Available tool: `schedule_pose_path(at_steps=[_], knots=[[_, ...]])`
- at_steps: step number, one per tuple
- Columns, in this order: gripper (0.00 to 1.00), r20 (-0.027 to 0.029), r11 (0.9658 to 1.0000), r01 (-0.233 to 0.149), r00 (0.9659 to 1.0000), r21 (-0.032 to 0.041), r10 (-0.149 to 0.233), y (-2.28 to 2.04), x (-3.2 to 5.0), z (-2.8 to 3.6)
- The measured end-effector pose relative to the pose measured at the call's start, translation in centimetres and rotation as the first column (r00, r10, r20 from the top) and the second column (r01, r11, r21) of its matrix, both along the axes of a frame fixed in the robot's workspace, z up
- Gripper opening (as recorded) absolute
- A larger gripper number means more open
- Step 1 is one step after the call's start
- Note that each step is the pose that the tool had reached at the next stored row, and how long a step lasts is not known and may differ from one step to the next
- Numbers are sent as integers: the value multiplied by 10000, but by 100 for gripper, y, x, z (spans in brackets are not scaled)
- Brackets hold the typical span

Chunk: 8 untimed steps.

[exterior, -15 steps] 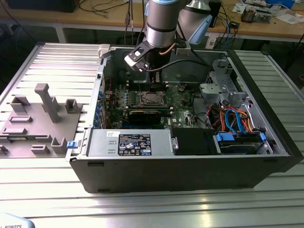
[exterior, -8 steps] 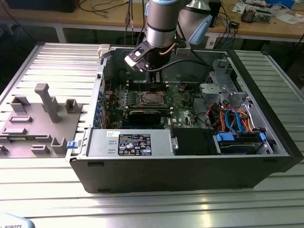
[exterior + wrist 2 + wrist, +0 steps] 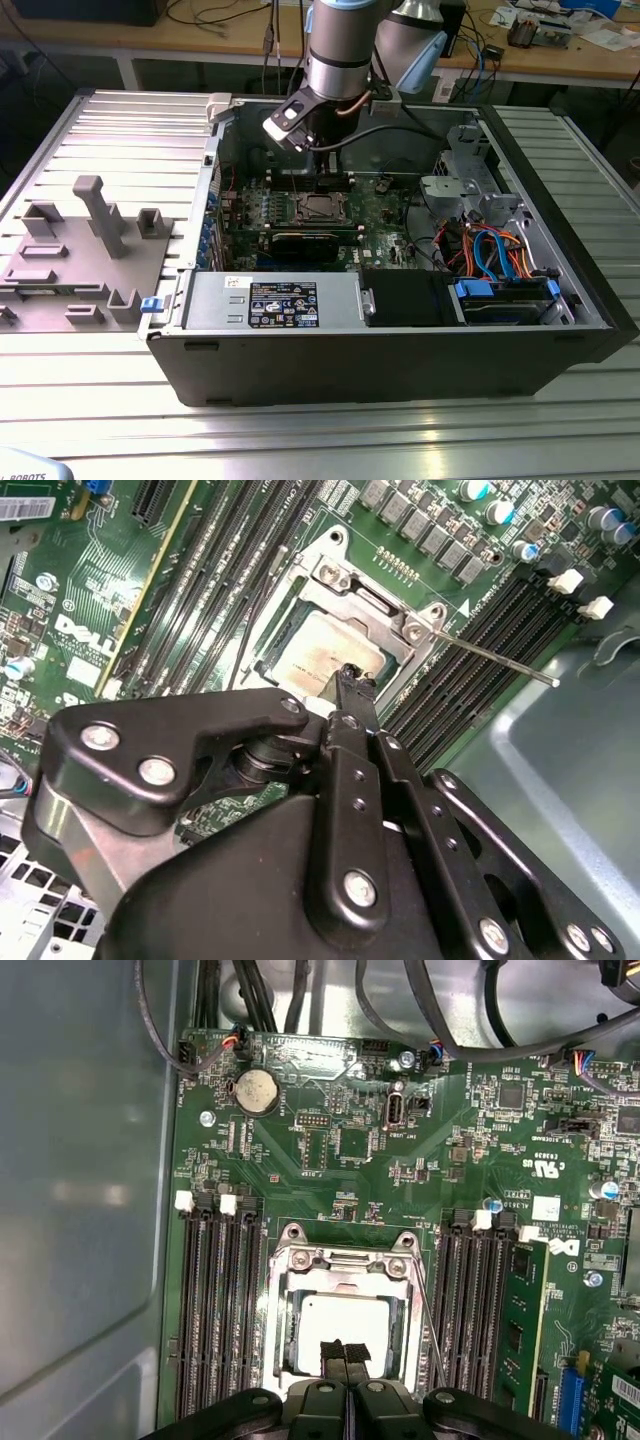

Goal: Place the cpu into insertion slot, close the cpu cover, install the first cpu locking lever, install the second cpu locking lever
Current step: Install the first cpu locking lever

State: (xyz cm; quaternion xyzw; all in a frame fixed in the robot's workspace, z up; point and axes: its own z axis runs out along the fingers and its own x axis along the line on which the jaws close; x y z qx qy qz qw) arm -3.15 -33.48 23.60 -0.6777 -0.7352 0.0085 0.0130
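Note:
The cpu (image 3: 345, 1322), a silver-grey square, lies in the insertion slot (image 3: 318, 207) on the green motherboard (image 3: 340, 1160). The cpu cover (image 3: 345, 1268) lies flat over it, and the chip shows through the cover's window in both wrist views (image 3: 325, 645). My gripper (image 3: 345, 1352) is shut with nothing between its black pads. Its tips hover just above the chip's edge (image 3: 347, 675). A thin metal lever rod (image 3: 495, 660) juts from the socket's corner out over the memory slots. A second rod (image 3: 432, 1330) runs along one side of the socket.
Black memory slots (image 3: 215, 1310) flank the socket on both sides. In the exterior view a long black card (image 3: 300, 245), a power supply (image 3: 270, 300) and a drive bay with blue cables (image 3: 500, 270) fill the case. A grey fixture tray (image 3: 80, 250) sits at that view's left.

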Motion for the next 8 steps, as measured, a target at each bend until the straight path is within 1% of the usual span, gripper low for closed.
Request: schedule_pose_path(at_steps=[8], knots=[[11,1,9996,-296,9996,1,296,0,0,-1]])
